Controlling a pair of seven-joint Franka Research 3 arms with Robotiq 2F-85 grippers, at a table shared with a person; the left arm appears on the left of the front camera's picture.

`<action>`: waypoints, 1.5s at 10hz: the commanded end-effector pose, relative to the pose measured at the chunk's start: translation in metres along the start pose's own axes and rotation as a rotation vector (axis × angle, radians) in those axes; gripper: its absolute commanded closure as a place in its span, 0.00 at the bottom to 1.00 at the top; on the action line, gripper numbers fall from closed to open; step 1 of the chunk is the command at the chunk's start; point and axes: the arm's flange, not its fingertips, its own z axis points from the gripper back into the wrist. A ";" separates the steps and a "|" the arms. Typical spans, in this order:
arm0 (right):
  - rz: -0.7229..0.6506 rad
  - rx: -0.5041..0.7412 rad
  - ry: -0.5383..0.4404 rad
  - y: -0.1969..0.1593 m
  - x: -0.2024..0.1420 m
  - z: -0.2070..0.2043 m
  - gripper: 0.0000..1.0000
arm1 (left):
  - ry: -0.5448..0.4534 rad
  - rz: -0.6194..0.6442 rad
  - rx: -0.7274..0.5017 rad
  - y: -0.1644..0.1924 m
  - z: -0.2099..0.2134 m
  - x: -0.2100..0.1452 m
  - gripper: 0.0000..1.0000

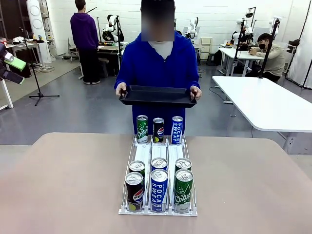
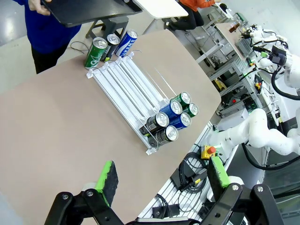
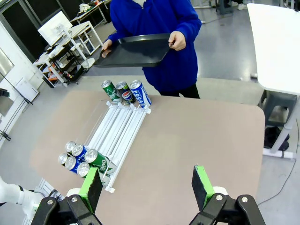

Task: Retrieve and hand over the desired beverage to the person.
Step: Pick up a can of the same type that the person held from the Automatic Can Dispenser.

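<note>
Desk (image 1: 68,185), beige. A white three-lane rack (image 1: 143,152) lies at its middle, lanes running 6 to 12 o'clock.

12 o'clock end of the rack: three cans upright in a row. Green Chilsung can (image 1: 142,128) on the 9 o'clock side, Pepsi can (image 1: 158,129) in the middle, blue Pocari Sweat can (image 1: 177,129) on the 3 o'clock side.

6 o'clock end: near cluster of six cans (image 1: 159,189), two rows of three, touching. Front row from 9 to 3 o'clock reads Pepsi, Pocari Sweat, Chilsung. I see mostly the tops of the row behind and cannot read its labels.

Person (image 1: 156,63) in a blue hoodie stands at 12 o'clock, just beyond the desk edge. They hold a black tray (image 1: 157,95) level above the far cans, one hand (image 1: 121,89) at its 9 o'clock end and the other hand (image 1: 195,91) at its 3 o'clock end. The tray is bare.

Which drink is wanted I cannot tell.

My left jaws: apart, green pads (image 2: 107,180) wide of each other, nothing between them, high above the desk and well apart from the rack.

My right jaws: apart as well, pads (image 3: 202,183) holding nothing, high over the desk.
</note>
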 end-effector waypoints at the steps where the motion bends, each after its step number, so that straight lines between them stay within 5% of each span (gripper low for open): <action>1: -0.002 0.020 -0.006 -0.001 -0.001 -0.002 0.00 | -0.008 -0.005 -0.017 0.001 0.002 0.001 0.00; 15: -0.002 0.020 -0.006 -0.001 -0.001 -0.002 0.00 | -0.008 -0.005 -0.017 0.001 0.002 0.001 0.00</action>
